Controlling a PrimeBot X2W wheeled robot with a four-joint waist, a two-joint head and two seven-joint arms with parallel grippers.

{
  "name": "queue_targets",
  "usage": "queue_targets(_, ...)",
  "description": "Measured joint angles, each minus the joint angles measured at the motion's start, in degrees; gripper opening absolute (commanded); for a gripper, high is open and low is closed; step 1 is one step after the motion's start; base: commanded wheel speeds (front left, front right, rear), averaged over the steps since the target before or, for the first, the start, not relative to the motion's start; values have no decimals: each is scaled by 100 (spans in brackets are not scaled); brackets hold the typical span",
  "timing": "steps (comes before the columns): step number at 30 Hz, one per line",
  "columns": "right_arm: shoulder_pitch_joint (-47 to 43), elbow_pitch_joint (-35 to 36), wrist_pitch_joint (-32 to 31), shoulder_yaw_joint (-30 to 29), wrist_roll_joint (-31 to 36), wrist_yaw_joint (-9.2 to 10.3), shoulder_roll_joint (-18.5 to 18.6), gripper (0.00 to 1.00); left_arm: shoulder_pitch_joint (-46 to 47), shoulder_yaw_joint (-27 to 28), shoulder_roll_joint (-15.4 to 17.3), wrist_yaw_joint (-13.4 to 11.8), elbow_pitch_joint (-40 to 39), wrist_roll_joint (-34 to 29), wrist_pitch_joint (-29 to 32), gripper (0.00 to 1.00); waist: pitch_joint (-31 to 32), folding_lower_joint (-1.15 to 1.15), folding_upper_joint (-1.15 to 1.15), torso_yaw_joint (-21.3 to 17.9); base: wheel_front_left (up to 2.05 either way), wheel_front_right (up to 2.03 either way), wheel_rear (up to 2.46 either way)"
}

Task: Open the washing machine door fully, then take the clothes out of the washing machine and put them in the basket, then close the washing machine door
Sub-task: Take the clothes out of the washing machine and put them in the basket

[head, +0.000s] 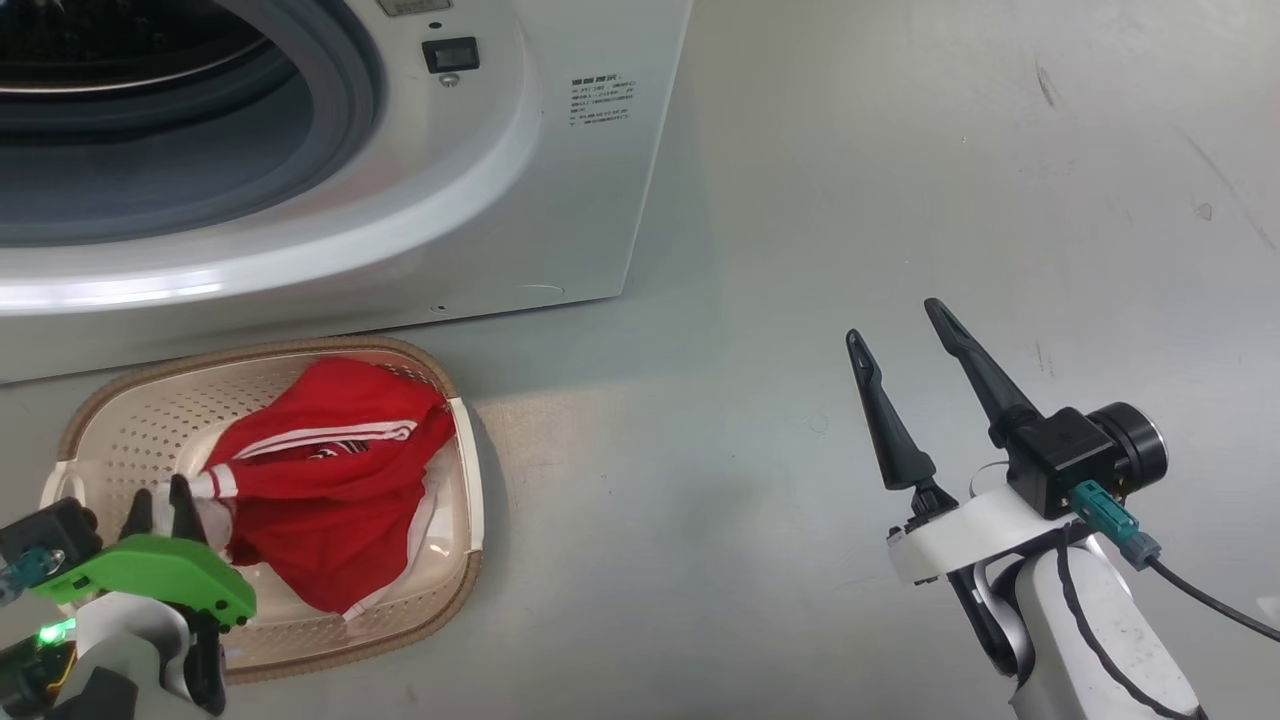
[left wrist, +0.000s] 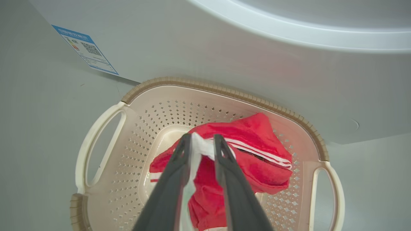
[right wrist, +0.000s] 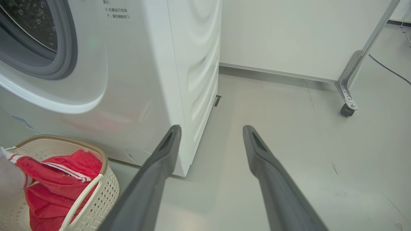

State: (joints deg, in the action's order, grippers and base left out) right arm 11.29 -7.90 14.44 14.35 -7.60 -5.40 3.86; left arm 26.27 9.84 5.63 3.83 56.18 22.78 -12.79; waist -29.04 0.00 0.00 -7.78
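HEAD VIEW: The basket (head: 470, 480) sits on the grey floor (head: 900, 150) just in front of the washing machine (head: 560, 200), at lower left. The clothes (head: 330, 480) are heaped inside it, red fabric w/ white stripes. The left gripper (head: 160, 495) points into the basket's left end, fingertips at the bundle's white-trimmed edge. The right gripper (head: 894, 322) hangs over bare floor well to the right, fingers spread wide, nothing btwn them. The machine's round opening (head: 150, 150) stands uncovered.

LEFT WRIST VIEW: The left gripper (left wrist: 202, 138) looks down into the basket (left wrist: 224, 91). Its two fingers are a little apart w/ a strip of white fabric (left wrist: 188, 192) btwn them; whether that strip is pinched or lying loose can't be told. The red clothes (left wrist: 257, 134) lie below, on the basket's bottom. A blue label (left wrist: 85, 49) shows on the washing machine (left wrist: 224, 48) front, beyond the basket.

RIGHT WRIST VIEW: The right gripper (right wrist: 212, 128), wide open & empty, faces the front corner of the washing machine (right wrist: 144, 64). The basket (right wrist: 109, 189) is at lower left, close to the machine's front, w/ the clothes (right wrist: 48, 199) in it. The perforated drum (right wrist: 29, 19) & grey rubber ring (right wrist: 69, 41) show at upper left. A metal frame leg (right wrist: 350, 77) on a caster stands near the wall (right wrist: 289, 32) at right.
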Motion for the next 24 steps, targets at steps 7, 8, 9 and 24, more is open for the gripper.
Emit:
queue_targets(7,9,-37,0,-3,10,0,-5,100,99,-67,-1,56,167,-24,-48,100,100,0,0,37,0,0,0)
queue_targets(8,9,-54,0,-2,10,0,-7,100,99,-81,1,57,193,-36,-70,100,126,0,0,45,0,0,0)
queue_targets(9,9,-67,0,-1,9,0,-9,100,99,-108,5,62,214,-74,-97,100,154,0,0,53,0,0,0)
queue_targets(24,9,-244,0,-99,-216,-1,-38,100,93,-281,-71,312,-467,-74,-148,100,862,0,0,188,0,0,0)
